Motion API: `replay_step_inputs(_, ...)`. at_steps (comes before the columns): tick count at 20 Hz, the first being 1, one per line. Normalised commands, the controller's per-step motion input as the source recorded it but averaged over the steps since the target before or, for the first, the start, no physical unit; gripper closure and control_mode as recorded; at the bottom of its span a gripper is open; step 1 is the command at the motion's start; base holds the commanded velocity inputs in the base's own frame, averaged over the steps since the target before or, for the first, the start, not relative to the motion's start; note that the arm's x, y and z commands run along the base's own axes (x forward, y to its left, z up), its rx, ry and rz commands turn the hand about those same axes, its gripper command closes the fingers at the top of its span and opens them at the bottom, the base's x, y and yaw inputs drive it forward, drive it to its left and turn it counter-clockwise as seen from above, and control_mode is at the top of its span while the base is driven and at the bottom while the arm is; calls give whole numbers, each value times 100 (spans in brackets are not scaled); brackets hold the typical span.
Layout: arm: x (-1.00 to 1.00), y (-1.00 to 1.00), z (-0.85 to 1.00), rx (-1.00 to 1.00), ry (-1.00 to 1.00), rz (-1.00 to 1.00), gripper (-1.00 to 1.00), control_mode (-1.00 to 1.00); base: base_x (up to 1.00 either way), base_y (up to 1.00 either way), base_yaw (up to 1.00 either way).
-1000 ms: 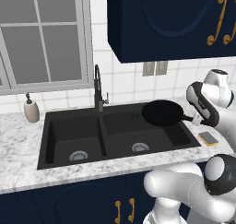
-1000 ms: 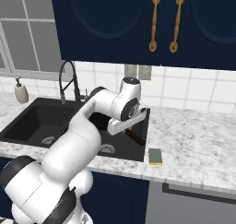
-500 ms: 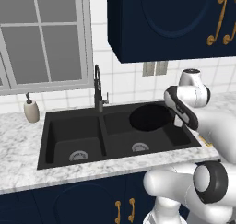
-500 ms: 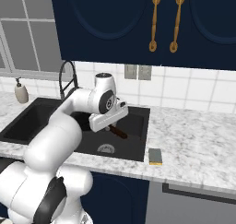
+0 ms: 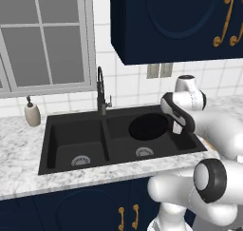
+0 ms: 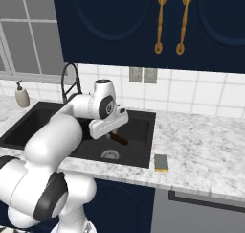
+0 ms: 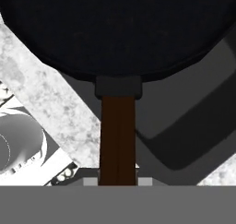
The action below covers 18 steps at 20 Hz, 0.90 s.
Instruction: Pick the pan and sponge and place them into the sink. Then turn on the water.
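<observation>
over black sink (image 5: 71,130), round black pan (image 5: 148,126), brown-handled.

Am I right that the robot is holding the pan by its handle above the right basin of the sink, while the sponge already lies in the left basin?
Not quite. The end effector does hold the pan by its handle above the right basin of the sink, but the sponge is not in the left basin: the right base view shows it on the marble counter, to the right of the sink.

A beige soap dispenser (image 5: 32,114) stands on the marble counter (image 6: 206,153) beneath the window.
</observation>
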Motion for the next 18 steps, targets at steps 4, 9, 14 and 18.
replay_step_inputs(4,13,0,-22,1,1,7,100,-100,0,0,0)
replay_step_inputs(9,19,0,-24,0,0,8,100,-100,0,0,0)
replay_step_inputs(14,26,0,-32,0,1,9,100,-100,0,0,0)
replay_step_inputs(18,23,2,-30,0,2,10,100,-100,0,0,0)
